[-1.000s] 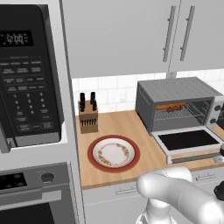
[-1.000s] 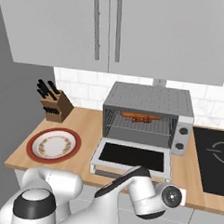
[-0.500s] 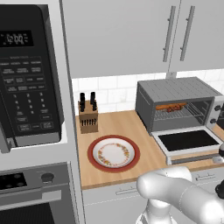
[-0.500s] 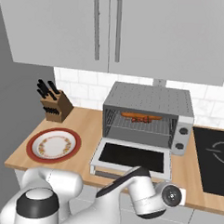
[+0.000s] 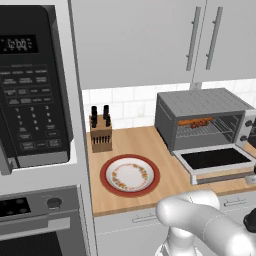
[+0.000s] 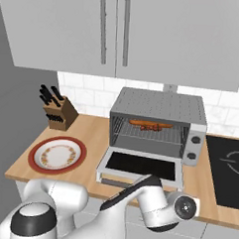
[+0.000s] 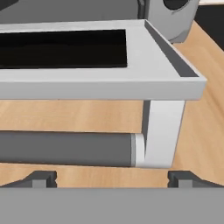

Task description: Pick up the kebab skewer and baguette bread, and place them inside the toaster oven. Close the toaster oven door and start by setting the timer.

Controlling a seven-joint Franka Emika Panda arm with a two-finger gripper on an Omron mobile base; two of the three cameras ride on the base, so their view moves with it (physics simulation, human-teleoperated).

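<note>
The toaster oven [image 5: 202,107] [image 6: 159,106] stands on the wooden counter with its door [image 5: 215,159] [image 6: 141,165] dropped nearly flat open. On its wire rack lie the orange-brown baguette bread [image 5: 189,121] [image 6: 141,122] and, beside it, the darker kebab skewer [image 5: 202,123] [image 6: 160,127]. In the hand view my gripper [image 7: 113,179] is open, low in front of the door's edge. The dark bar handle [image 7: 65,148] crosses just above and between my fingertips [image 7: 43,177], pushed up slightly by my gripper. The door's grey frame [image 7: 166,74] and dark glass [image 7: 65,48] lie above it.
A red-rimmed plate [image 5: 106,175] [image 6: 57,155] sits on the counter [image 5: 145,145] left of the oven, a knife block [image 5: 101,132] [image 6: 59,113] behind it. A black microwave [image 5: 35,85] stands far left, a black cooktop [image 6: 228,167] to the right. Cabinets hang overhead.
My hand has crept very slightly to the right along the door's front edge. The oven door has tilted up slightly. The oven and the food have not moved.
</note>
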